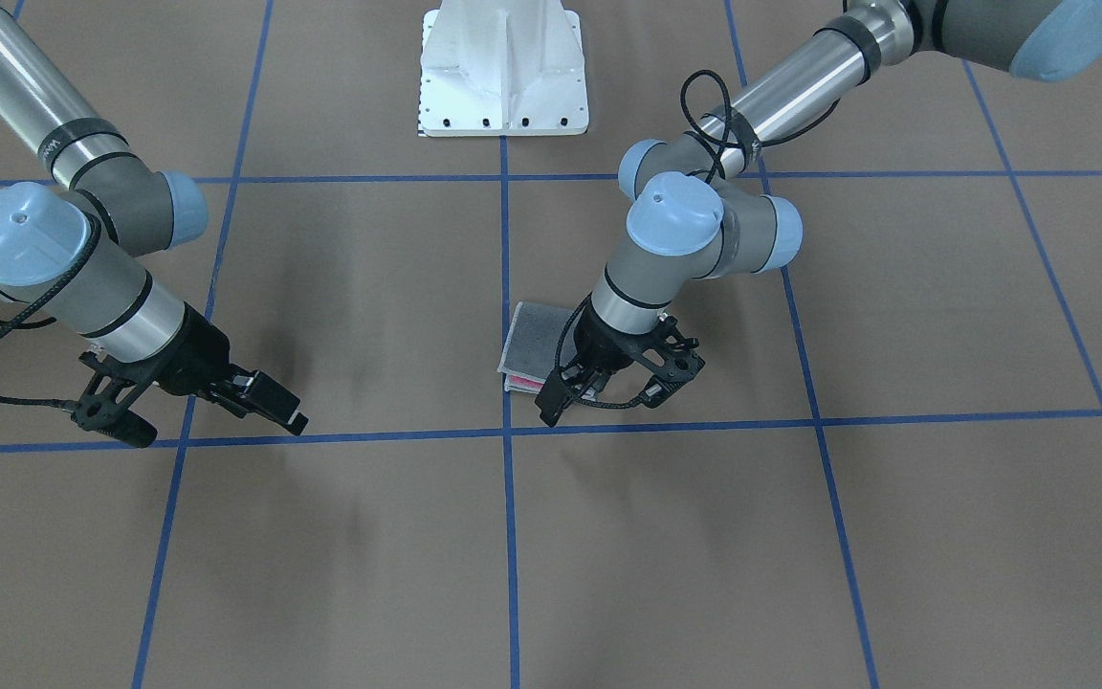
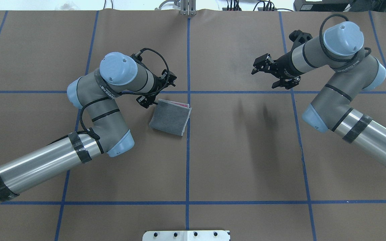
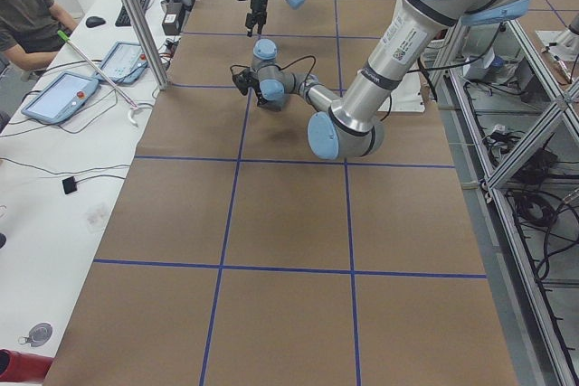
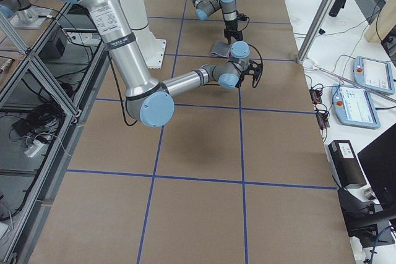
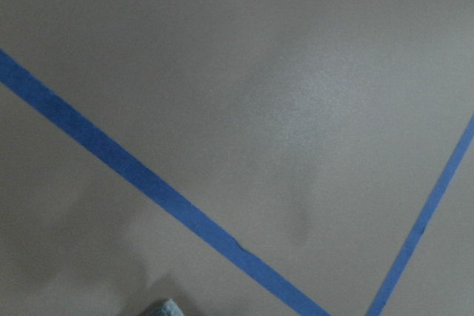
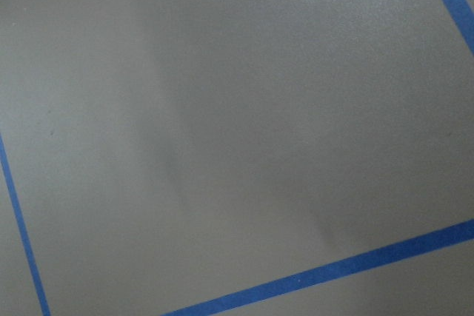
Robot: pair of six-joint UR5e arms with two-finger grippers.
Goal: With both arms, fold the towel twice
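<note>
1. Left gripper [image 2: 155,92], the first of two, hangs with jaws spread just beside the far corner of the one folded towel [image 2: 170,117].
2. Right gripper [image 2: 269,74] is likewise spread, well apart from it.
3. The overhead view shows the grey face and a pink edge; both wrist views show the taped table [image 5: 296,72], the left one also a bit of the towel.

Pink/dark-grey folded terry towel [image 1: 537,337]: near edge hidden under left arm's black two-finger gripper [image 1: 570,397]; gap btwn tips wide. White pedestal base [image 1: 503,86] cut off at top edge; seated person [image 3: 27,6] cropped.
</note>
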